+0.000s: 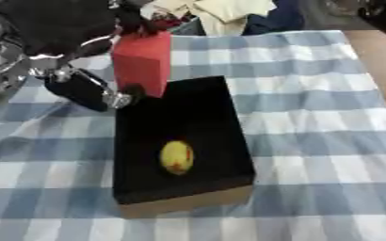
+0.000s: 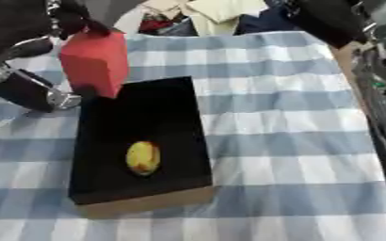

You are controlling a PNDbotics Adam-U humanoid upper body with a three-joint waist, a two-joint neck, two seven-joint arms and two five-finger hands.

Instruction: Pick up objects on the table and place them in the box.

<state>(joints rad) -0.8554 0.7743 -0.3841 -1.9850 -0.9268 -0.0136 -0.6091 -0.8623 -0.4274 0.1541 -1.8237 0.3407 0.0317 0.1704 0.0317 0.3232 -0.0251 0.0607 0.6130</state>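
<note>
The left hand (image 1: 106, 89) held a red block (image 1: 143, 59), fingers curled around its top and lower edge, above the far left corner of the black box (image 1: 147, 188). A yellow oval object with red marks (image 1: 177, 157) lay inside the box. The box rested on a blue-and-white checked tablecloth (image 1: 311, 117). Whether the right hand's fingers were spread could not be told
</note>
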